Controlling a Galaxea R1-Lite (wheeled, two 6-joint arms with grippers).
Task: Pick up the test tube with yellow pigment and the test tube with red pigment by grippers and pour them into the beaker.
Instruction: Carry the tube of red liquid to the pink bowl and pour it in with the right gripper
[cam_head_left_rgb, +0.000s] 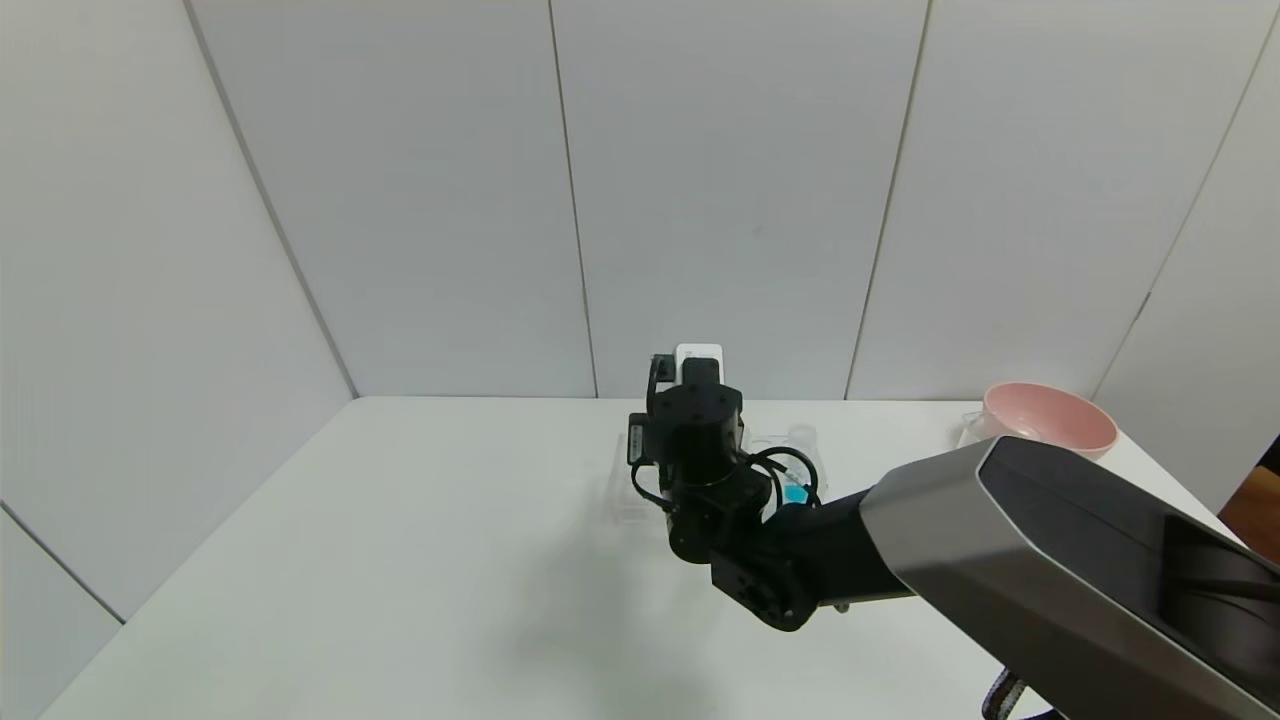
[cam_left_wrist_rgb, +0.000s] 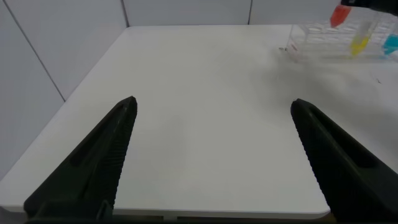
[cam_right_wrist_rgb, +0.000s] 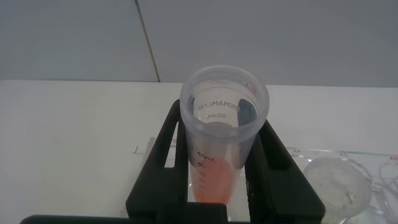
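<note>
My right gripper (cam_right_wrist_rgb: 222, 121) is shut on the test tube with red pigment (cam_right_wrist_rgb: 214, 180), a clear tube with red-orange liquid at its bottom, held upright above the clear rack. In the head view the right arm's wrist (cam_head_left_rgb: 700, 430) covers the tube. The left wrist view shows the red tube (cam_left_wrist_rgb: 339, 15) raised above the rack (cam_left_wrist_rgb: 311, 40), where the test tube with yellow pigment (cam_left_wrist_rgb: 359, 42) stands. My left gripper (cam_left_wrist_rgb: 212, 102) is open and empty, well above the near part of the table, away from the rack. A clear beaker (cam_head_left_rgb: 968, 428) seems to stand just left of the pink bowl.
A tube with blue liquid (cam_left_wrist_rgb: 390, 43) stands in the rack beside the yellow one. The pink bowl (cam_head_left_rgb: 1050, 415) is at the far right of the white table (cam_head_left_rgb: 400, 550). White walls close the back and both sides.
</note>
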